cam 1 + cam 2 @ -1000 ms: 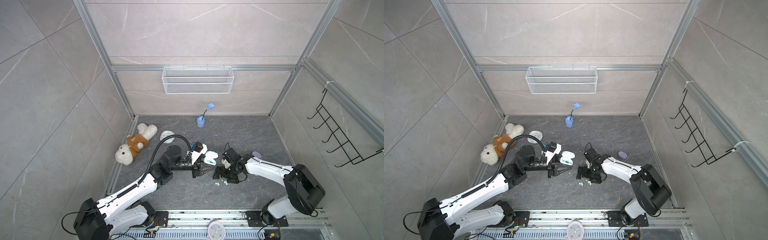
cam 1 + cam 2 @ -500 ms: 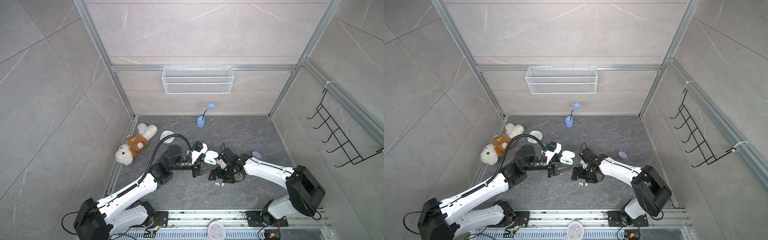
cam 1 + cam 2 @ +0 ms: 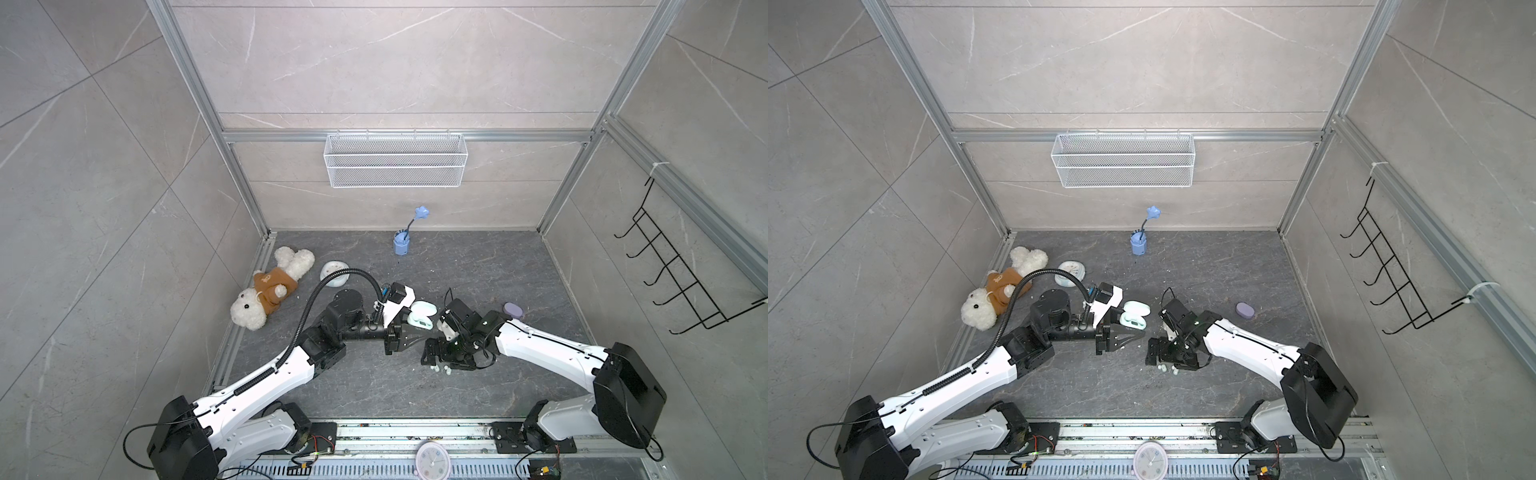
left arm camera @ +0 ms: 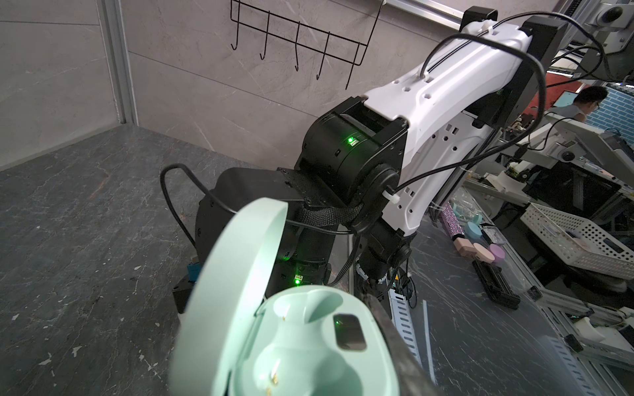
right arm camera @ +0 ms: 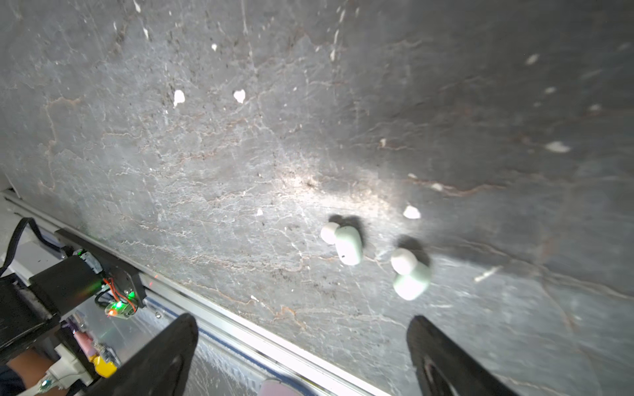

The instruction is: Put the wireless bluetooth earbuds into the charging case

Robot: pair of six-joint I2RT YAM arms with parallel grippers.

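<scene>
The mint green charging case (image 4: 308, 343) (image 3: 420, 321) (image 3: 1133, 320) is held above the floor with its lid (image 4: 236, 274) up and both sockets empty. My left gripper (image 3: 422, 328) (image 3: 1136, 330) is shut on it, and one dark finger (image 4: 398, 346) lies along its side. Two mint green earbuds with white tips (image 5: 346, 243) (image 5: 410, 274) lie on the dark floor, small pale dots in both top views (image 3: 434, 368) (image 3: 1160, 368). My right gripper (image 5: 303, 329) (image 3: 446, 359) (image 3: 1169, 357) hangs open just above them, holding nothing.
A shut lavender case (image 3: 513, 308) lies just behind my right arm. A teddy bear (image 3: 270, 291) and a round white dial (image 3: 333, 272) lie at the left, a blue cup with a flower (image 3: 401, 245) at the back. White crumbs (image 5: 240, 96) dot the floor. A metal rail (image 5: 240, 325) edges the front.
My right gripper has shifted a little left and toward the front, over the two earbuds, staying open. The left gripper with the case has hardly moved.
</scene>
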